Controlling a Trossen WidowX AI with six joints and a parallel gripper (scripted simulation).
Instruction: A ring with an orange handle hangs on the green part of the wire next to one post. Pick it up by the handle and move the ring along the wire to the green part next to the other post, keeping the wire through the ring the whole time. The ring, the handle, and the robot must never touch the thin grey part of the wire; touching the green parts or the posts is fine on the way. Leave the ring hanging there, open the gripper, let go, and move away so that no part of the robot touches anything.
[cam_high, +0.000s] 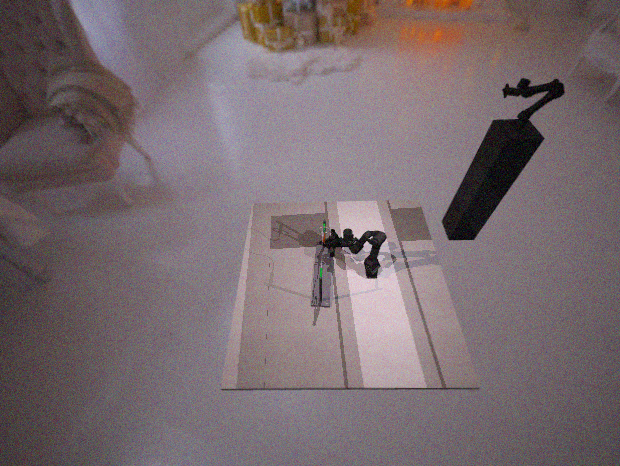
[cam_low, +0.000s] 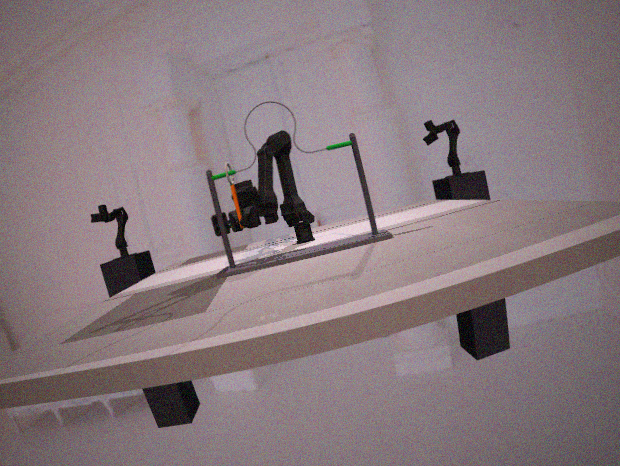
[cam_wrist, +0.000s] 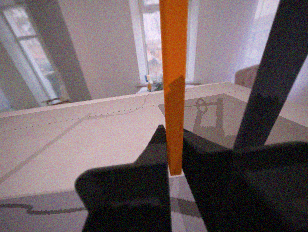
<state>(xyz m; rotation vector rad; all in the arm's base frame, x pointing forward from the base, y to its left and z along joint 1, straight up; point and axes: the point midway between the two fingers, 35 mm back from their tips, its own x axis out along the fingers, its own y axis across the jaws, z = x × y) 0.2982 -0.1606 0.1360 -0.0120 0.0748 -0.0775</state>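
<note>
Toward nine o'clock on the wire rig, as the exterior view has it, the ring (cam_low: 228, 164) hangs around the near green part (cam_high: 324, 226) (cam_low: 217, 176), beside the near post (cam_low: 221, 220) (cam_wrist: 272, 70) but apart from it. Its orange handle (cam_high: 323, 237) (cam_low: 236, 202) (cam_wrist: 175, 90) slants down toward five o'clock in that view, and the pincer (cam_high: 323, 244) (cam_low: 240, 224) (cam_wrist: 166, 128) is almost closed, gripping the handle near its low end. From the near green part, the thin grey wire (cam_low: 270, 102) swings up into a big loop peaking at twelve o'clock, then drops toward three o'clock to the far green part (cam_high: 320, 273) (cam_low: 339, 145), which meets the far post (cam_low: 363, 185). Both posts stand on one long base (cam_high: 326, 300) (cam_low: 310, 253) on the worktop (cam_high: 290, 350) (cam_low: 350, 310) (cam_wrist: 40, 165). Seen from the top, the arm (cam_high: 371, 238) (cam_low: 284, 170) bends in toward the rig from three o'clock. Well out from the rig, the exterior view has another arm (cam_low: 121, 225) on a black block (cam_low: 127, 273) at nine o'clock, and one more (cam_low: 453, 145) on its own block (cam_low: 461, 186) at two o'clock.
</note>
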